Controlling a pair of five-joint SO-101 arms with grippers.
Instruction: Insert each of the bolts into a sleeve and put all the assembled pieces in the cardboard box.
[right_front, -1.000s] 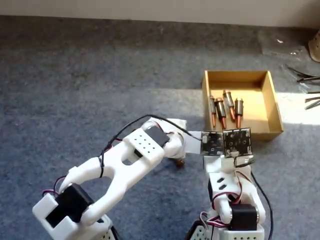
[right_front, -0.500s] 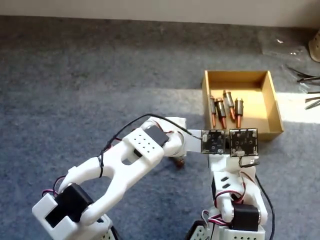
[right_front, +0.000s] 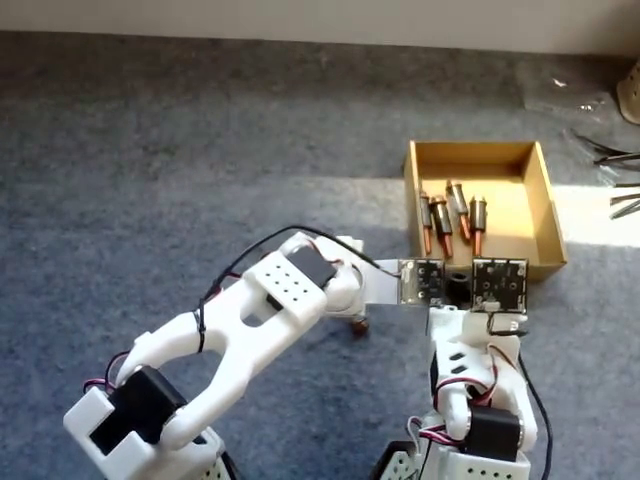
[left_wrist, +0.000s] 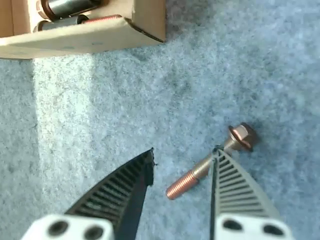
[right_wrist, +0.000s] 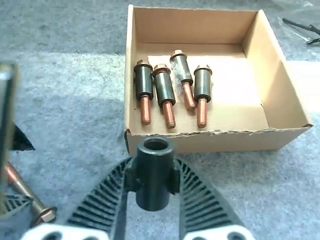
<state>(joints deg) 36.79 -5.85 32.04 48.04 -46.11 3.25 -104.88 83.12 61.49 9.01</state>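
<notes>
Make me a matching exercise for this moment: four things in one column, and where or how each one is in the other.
Things:
1. loose bolt
2. black sleeve
3. four assembled pieces
4. left gripper

States:
A. inside the cardboard box
B. open, the bolt's threaded end between its jaws
C. clamped in the right gripper
D. lying on the grey carpet

Pairs: 1-D, 2-C, 3-A, 4-B

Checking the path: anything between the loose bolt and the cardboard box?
Bare carpet, nothing else, between bolt and cardboard box, in the left wrist view.
</notes>
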